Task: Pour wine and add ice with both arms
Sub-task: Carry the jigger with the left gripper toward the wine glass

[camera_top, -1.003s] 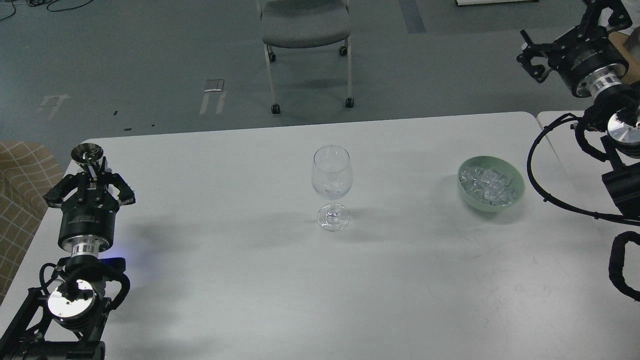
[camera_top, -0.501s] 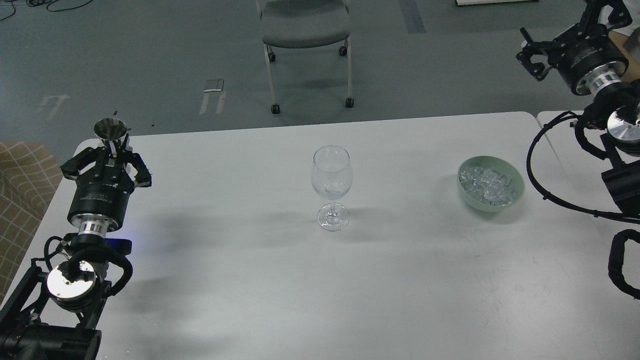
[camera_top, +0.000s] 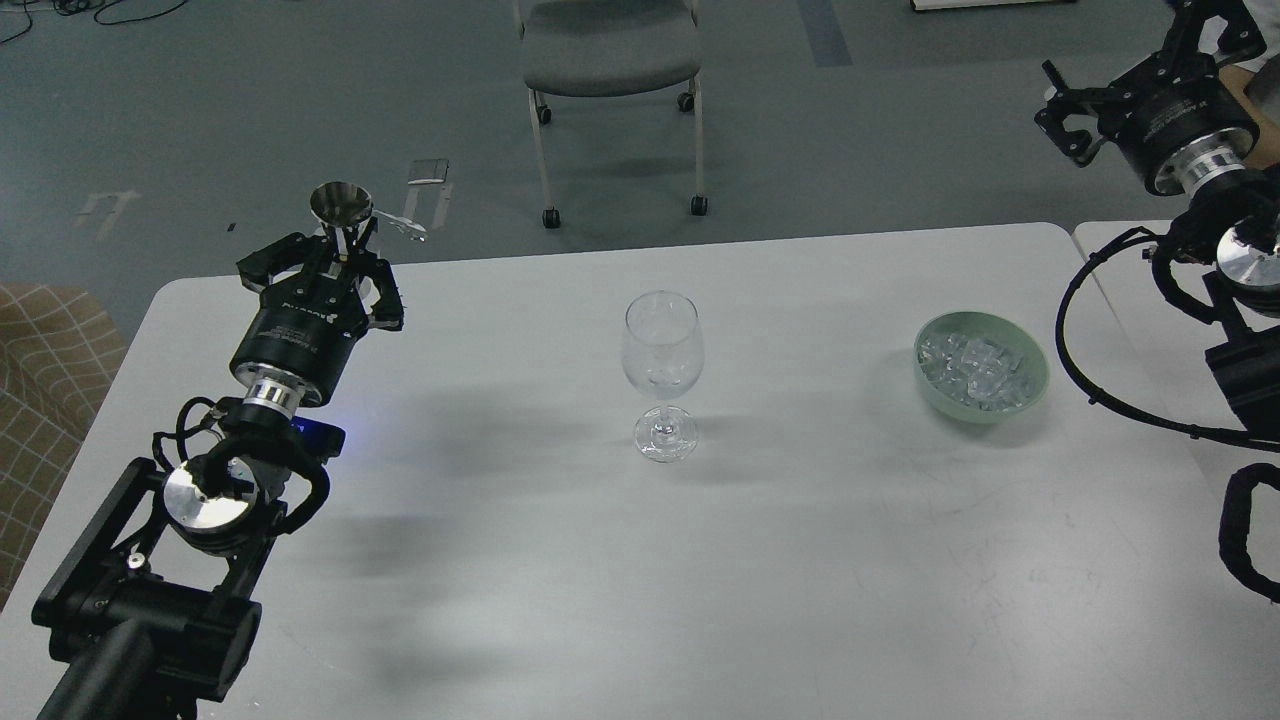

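Note:
A clear wine glass stands upright at the middle of the white table. A pale green bowl to its right holds several clear ice cubes. My left gripper is shut on a small shiny metal cup, held upright above the table's far left edge, well left of the glass. Any wine in the cup is hidden from this angle. My right gripper is open and empty, raised at the far right, above and behind the bowl.
A grey wheeled chair stands on the floor behind the table. A second white table adjoins at the right, under my right arm. A checked cloth lies off the left edge.
My left gripper has carried the metal cup up and to the right, from the table's left edge toward the far side and nearer the glass. The right gripper has barely moved.

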You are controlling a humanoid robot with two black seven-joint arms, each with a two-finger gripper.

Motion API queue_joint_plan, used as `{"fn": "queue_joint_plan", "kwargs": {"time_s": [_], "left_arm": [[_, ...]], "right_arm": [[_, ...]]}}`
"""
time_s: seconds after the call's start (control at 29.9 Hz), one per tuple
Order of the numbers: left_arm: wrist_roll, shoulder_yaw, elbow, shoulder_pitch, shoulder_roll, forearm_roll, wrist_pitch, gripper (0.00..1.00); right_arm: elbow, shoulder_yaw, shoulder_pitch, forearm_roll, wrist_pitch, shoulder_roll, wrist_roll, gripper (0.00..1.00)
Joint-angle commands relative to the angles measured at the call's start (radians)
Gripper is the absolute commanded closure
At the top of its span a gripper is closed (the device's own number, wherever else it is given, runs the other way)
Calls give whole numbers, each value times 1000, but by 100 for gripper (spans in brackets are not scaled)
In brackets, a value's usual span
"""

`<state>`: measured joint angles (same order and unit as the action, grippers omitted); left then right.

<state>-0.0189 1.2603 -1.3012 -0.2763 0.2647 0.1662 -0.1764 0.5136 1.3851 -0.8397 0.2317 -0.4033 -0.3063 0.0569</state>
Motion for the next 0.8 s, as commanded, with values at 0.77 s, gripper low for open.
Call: {"fn": "queue_joint_plan", "kwargs": {"time_s": [0.77], "left_arm": [[51,-147,-10,-104,-68,1,34,100]], "right_arm": [[3,0,4,0,-2,-5,0,0]]}}
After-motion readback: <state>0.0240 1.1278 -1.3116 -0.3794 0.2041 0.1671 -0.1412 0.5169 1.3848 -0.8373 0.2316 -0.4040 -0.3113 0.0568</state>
